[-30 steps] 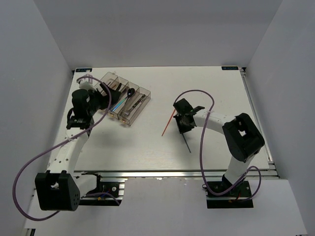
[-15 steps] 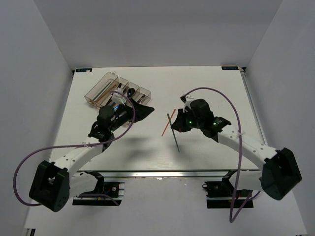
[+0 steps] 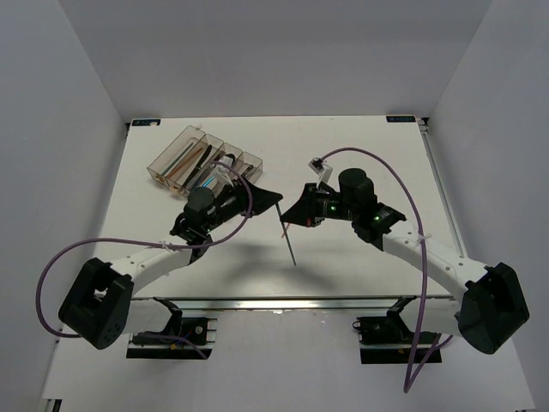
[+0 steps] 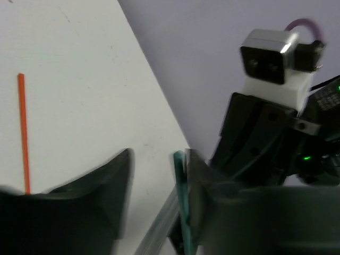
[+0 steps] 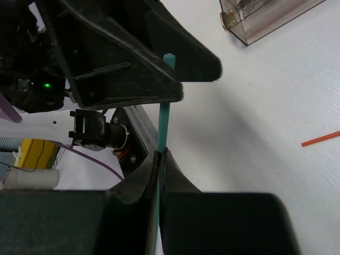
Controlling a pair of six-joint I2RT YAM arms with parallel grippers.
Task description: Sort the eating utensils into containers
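right gripper (image 5: 159,154): jaws pinched on green chopstick (image 5: 164,106), over mid table (image 3: 360,146) | left gripper (image 4: 154,175): jaws apart, straddling the stick's free end, close beside one finger | orange chopstick (image 4: 22,133): flat on table | tray (image 3: 163,159): far left

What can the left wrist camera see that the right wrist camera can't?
Only the left wrist view shows the right arm's camera box and a long stretch of the orange chopstick. Only the right wrist view shows a corner of the clear brown tray and the right jaws shut on the green chopstick. Both show the green chopstick, some of the orange one and the white table.
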